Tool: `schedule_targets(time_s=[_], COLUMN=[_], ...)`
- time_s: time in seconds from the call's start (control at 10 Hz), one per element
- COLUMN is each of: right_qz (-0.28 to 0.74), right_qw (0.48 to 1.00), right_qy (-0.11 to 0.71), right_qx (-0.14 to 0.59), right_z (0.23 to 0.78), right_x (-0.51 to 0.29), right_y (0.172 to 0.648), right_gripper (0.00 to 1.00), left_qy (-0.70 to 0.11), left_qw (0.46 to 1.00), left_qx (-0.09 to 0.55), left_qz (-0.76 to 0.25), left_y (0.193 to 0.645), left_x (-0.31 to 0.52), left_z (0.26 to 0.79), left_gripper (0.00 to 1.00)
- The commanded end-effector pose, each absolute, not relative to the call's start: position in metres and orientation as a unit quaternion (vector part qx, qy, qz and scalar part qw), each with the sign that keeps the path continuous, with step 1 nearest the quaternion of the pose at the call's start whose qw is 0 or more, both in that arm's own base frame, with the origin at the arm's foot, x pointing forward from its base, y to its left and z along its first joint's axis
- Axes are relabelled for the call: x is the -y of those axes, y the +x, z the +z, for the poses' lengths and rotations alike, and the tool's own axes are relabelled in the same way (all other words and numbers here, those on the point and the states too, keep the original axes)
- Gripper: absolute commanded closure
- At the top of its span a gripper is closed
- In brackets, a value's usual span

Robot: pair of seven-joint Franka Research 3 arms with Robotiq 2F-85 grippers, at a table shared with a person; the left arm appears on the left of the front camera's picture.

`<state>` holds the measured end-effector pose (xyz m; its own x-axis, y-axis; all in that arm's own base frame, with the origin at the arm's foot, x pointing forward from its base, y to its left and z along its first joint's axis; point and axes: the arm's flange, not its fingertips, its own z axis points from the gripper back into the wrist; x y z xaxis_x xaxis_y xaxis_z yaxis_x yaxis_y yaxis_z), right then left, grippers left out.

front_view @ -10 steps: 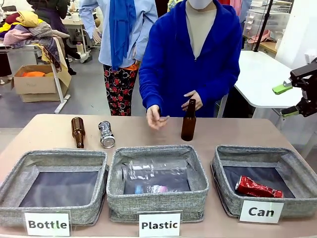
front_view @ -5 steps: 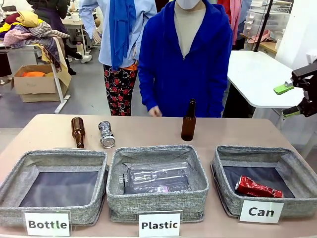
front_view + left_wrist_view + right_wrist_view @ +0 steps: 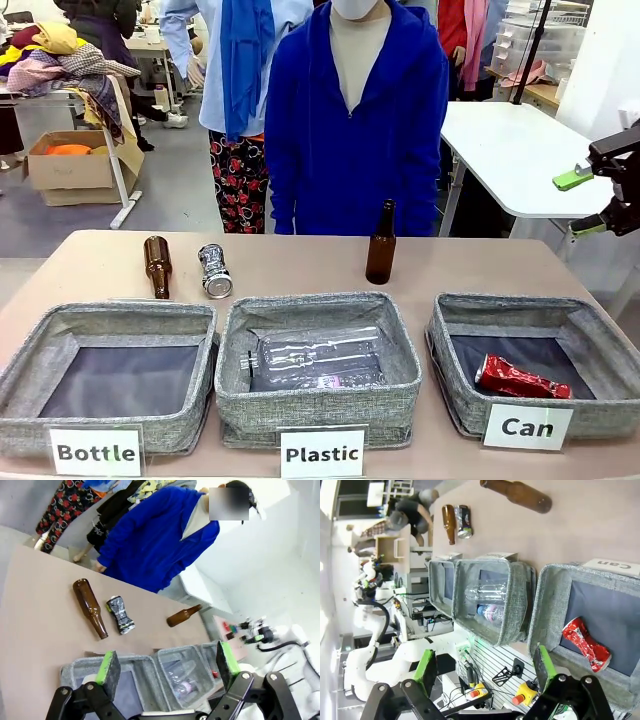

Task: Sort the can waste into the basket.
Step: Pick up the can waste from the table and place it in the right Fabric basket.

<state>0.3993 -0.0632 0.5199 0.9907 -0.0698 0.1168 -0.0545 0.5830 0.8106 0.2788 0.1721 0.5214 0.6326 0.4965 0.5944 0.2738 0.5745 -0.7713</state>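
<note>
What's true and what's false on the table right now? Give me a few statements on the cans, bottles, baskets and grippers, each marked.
1. The crushed red can lies inside the Can basket. True.
2. The silver can is in the Can basket too. False: it lies on the table, beside the lying brown bottle.
3. The Bottle basket holds a brown bottle. False: one lies on the table; the upright brown bottle stands on it.
4. The left gripper and the right gripper are open and hold nothing. True.
5. A clear plastic bottle lies in the Plastic basket. True.
</note>
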Motion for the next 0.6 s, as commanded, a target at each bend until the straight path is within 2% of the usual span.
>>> schedule_targets(time_s=[0.0,0.2,0.3,0.5], right_qz=[0.005,0.005,0.005,0.005], right_qw=[0.887,0.887,0.887,0.887], right_qy=[0.456,0.456,0.456,0.456], right_qx=[0.07,0.07,0.07,0.07], right_z=[0.522,0.522,0.522,0.522], right_x=[0.065,0.065,0.065,0.065], right_y=[0.398,0.398,0.398,0.398], right_gripper=[0.0,0.0,0.0,0.0], left_qy=[-0.338,-0.207,-0.171,-0.105], left_qw=[0.845,0.907,0.922,0.928], left_qx=[0.413,0.362,0.34,0.348], left_qz=[0.01,-0.058,-0.071,-0.08], left_y=[0.306,0.359,0.384,0.412], left_x=[-0.101,-0.008,0.029,0.08], left_z=[0.549,0.548,0.54,0.515], left_gripper=[0.0,0.0,0.0,0.0])
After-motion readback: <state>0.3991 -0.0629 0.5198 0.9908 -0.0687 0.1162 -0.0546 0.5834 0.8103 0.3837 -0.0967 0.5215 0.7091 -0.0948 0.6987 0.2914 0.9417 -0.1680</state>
